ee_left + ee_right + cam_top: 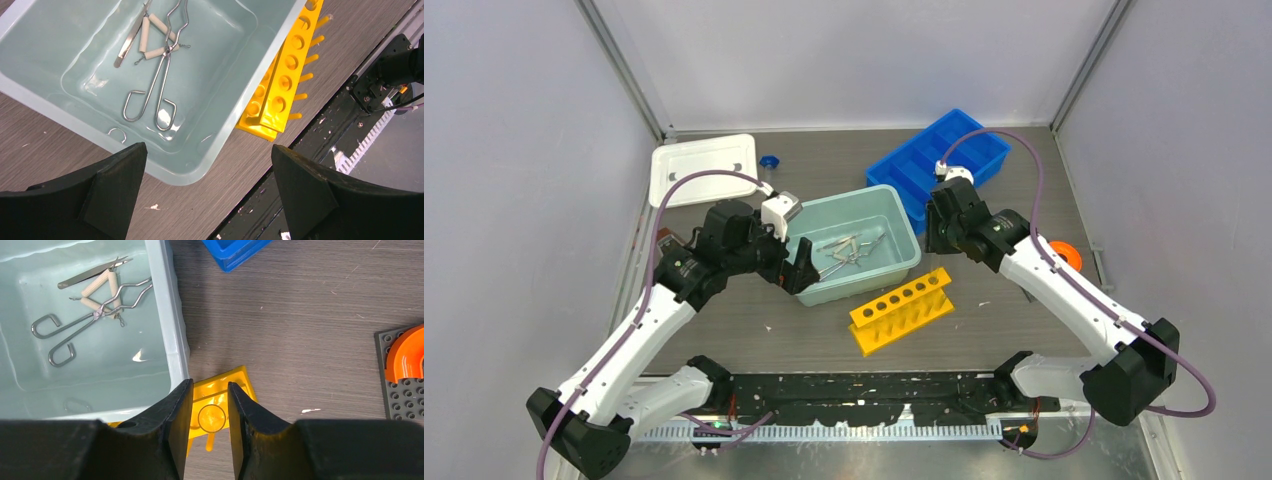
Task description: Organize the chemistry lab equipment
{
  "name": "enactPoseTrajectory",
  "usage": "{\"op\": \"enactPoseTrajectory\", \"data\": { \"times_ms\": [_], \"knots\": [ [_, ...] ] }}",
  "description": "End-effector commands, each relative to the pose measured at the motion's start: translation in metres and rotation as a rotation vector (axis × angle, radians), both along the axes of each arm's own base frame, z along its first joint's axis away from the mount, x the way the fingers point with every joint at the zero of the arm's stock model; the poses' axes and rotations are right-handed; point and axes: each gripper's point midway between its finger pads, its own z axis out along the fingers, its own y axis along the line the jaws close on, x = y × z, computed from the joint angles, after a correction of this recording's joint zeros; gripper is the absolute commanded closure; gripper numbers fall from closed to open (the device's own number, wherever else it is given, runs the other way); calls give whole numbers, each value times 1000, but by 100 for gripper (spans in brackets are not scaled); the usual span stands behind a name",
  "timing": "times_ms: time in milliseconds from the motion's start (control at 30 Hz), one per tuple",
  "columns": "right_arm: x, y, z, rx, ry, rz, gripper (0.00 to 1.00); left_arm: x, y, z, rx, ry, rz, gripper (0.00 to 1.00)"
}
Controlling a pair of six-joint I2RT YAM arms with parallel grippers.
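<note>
Between the right gripper's (210, 386) fingers (175, 425), an empty hole in the yellow rack is showing as a pale ring. The fingers are standing almost together and holding nothing. Below them, the end of the yellow rack (902, 310) is lying just beside the wall of the teal tub (170, 315).

The left gripper (207, 147) is spreading its fingers (115, 190) wide and holding nothing, hovering over the tub's near corner. On the tub floor the tongs (160, 85), the tweezers (131, 42) and the wire triangle (159, 22) are lying flat and overlapping. They look thin, stiff and light, and they are likely to slide on the slick plastic. The tongs' crossing point, which sits a little raised, looks like the best place to take hold.

Further out, the left arm is reaching up from its base and bending at the elbow, with its wrist tilting down toward the tub. The right arm is stretching inward across the table (300, 315), its wrist pointing down between the tub and the rack.
</note>
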Motion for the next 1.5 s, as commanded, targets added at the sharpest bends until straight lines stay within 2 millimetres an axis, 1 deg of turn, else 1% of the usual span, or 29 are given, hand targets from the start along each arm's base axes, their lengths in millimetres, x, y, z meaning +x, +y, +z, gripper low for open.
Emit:
{"op": "enactPoseTrajectory", "data": {
  "times_ms": [0, 167, 200, 233, 267, 300, 367, 700, 767, 800, 833, 867, 900, 933, 967, 1000, 1033, 1067, 1300, 1467],
  "knots": [
    [4, -1, 11, 18, -33, -11, 64, 4, -4, 6, -13, -42, -18, 0],
    [4, -5, 14, 14, -63, -21, 69, 4, -3, 6, -12, -44, -17, 0],
    [6, -5, 19, 20, -87, -21, 69, 4, -3, 7, -12, -44, -17, 0],
    [5, -6, 17, 20, -92, -20, 70, 4, -3, 7, -13, -44, -17, 0],
    [7, -6, 22, 32, -118, -18, 71, 4, -3, 6, -12, -43, -17, 0],
    [6, -7, 20, 32, -122, -19, 71, 4, -3, 6, -11, -43, -16, 0],
    [7, -7, 28, 53, -167, -21, 73, 4, -3, 6, -10, -42, -16, 0],
    [14, -10, 40, 93, -321, -16, 74, 5, -3, 6, -9, -44, -12, 0],
    [14, -11, 38, 98, -341, -10, 75, 5, -3, 6, -9, -45, -12, 0],
    [13, -12, 33, 93, -339, -9, 75, 5, -3, 6, -8, -45, -11, 0],
    [14, -11, 36, 105, -362, -6, 75, 5, -3, 6, -8, -45, -11, 0],
    [12, -12, 30, 101, -359, -3, 75, 5, -3, 5, -7, -44, -11, 0],
    [13, -11, 36, 120, -391, 0, 75, 5, -3, 6, -7, -44, -11, 0],
    [11, -12, 32, 124, -399, 5, 75, 6, -3, 6, -8, -46, -11, 0],
    [13, -10, 35, 136, -426, 10, 75, 6, -3, 6, -8, -45, -11, 0],
    [11, -11, 31, 139, -434, 14, 75, 6, -3, 5, -7, -43, -10, 0],
    [13, -10, 35, 150, -462, 18, 76, 6, -3, 6, -7, -43, -11, 0],
    [13, -10, 35, 156, -482, 19, 76, 6, -3, 6, -7, -44, -11, 0],
    [10, -9, 35, 174, -525, 45, 76, 6, -3, 5, -7, -42, -10, 0],
    [9, -6, 42, 183, -584, 85, 76, 6, -3, 5, -7, -42, -10, 0]
  ]
}}
